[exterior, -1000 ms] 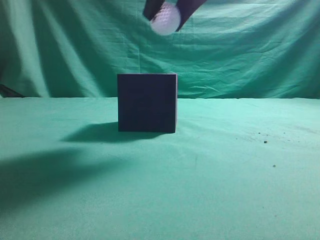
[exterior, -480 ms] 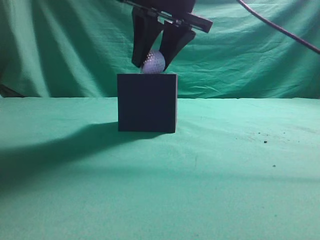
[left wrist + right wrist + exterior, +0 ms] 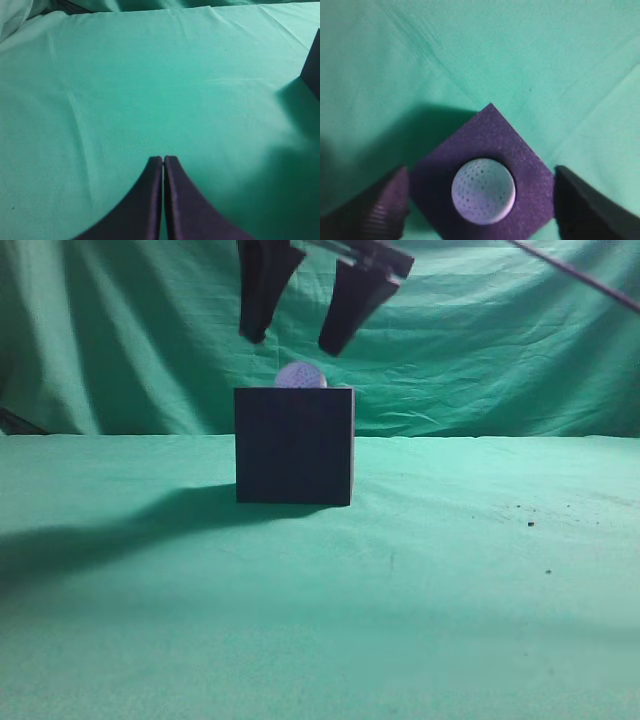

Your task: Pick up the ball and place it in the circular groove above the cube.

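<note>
The dark cube [image 3: 294,445] stands on the green cloth at the middle of the exterior view. The white dimpled ball [image 3: 300,376] sits on its top, set in the round groove; the right wrist view shows the ball [image 3: 483,190] seated in the middle of the cube's top face [image 3: 520,155]. My right gripper [image 3: 297,336] is open and empty, a little above the ball, with its fingers on either side [image 3: 480,200]. My left gripper [image 3: 163,159] is shut and empty over bare cloth; the cube's edge [image 3: 313,67] shows at the far right of its view.
A green cloth [image 3: 450,590] covers the table and hangs as a backdrop [image 3: 500,340]. A few dark specks [image 3: 530,523] lie on the cloth at the right. A cable [image 3: 580,278] crosses the top right corner.
The right gripper lowered the ball onto the cube's top, then opened and rose. The ball now rests in the groove, free of the fingers.
</note>
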### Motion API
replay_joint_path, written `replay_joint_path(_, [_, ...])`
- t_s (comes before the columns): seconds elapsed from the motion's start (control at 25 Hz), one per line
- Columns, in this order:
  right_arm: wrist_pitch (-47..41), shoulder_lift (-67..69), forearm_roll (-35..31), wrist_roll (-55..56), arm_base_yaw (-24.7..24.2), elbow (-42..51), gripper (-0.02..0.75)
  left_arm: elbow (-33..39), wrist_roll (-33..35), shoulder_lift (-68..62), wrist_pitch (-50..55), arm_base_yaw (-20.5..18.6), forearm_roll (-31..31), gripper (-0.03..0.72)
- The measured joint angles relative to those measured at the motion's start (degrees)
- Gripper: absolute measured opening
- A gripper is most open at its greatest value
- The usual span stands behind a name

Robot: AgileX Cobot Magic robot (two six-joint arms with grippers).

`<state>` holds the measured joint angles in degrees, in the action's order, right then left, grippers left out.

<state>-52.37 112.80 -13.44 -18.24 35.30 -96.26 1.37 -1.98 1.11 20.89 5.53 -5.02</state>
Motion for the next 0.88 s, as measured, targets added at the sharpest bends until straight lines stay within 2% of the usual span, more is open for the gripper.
replay_joint_path(0.04, [-2.39, 0.0, 0.81, 1.58, 0.0, -1.93, 0.545, 0.0, 0.0, 0.0, 0.0, 0.0, 0.0, 0.0])
replay_joint_path(0.16, [-11.58, 0.0, 3.86, 6.36, 0.0, -8.2, 0.251, 0.0, 0.0, 0.0, 0.0, 0.0, 0.0, 0.0])
replay_joint_path(0.24, [-16.39, 0.0, 6.01, 9.31, 0.0, -11.72, 0.095, 0.0, 0.0, 0.0, 0.0, 0.0, 0.0, 0.0])
replay_joint_path(0.36, [-18.3, -1.74, 7.02, 12.45, 0.0, -14.85, 0.0, 0.0, 0.0, 0.0, 0.0, 0.0, 0.0, 0.0])
replay_joint_path(0.64, [-19.26, -14.57, 7.38, 16.89, 0.0, -12.31, 0.0, 0.0, 0.0, 0.0, 0.0, 0.0, 0.0, 0.0])
replay_joint_path(0.88, [-19.57, -30.11, 9.21, 18.42, 0.0, 0.44, 0.0, 0.0, 0.0, 0.0, 0.0, 0.0, 0.0, 0.0])
